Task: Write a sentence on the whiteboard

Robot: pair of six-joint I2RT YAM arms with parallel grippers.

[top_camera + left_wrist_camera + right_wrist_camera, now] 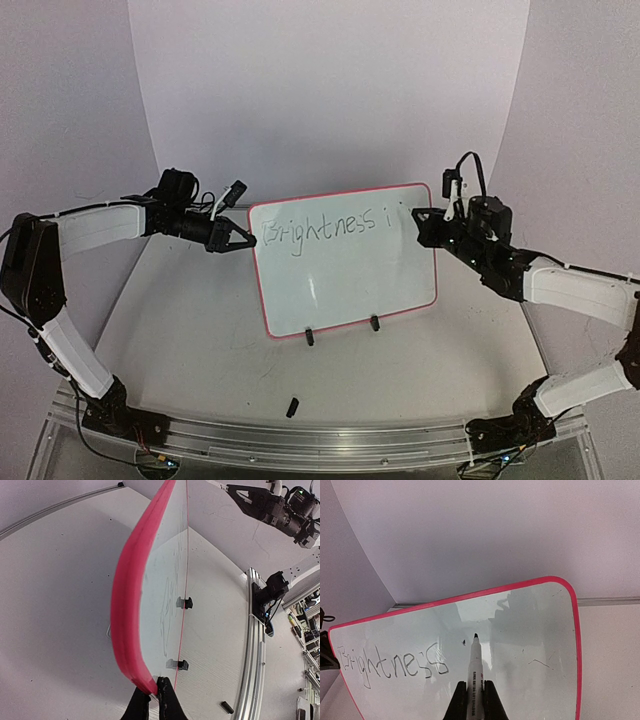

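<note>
now left end effector (154,691) clamps whiteboard (345,270), right end effector (475,686) grips marker (475,655); white table (200,340).

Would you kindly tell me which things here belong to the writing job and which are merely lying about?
In use: the whiteboard; the sentence begun on it; the marker in the right gripper; the left gripper pinching the board's edge.
Lying about: a small black piece on the table.

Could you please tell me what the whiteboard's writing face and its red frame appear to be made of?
The whiteboard face looks like glossy coated board: soft grey reflections show on it. Its frame is probably moulded plastic: smooth, rounded, evenly pink-red.
</note>
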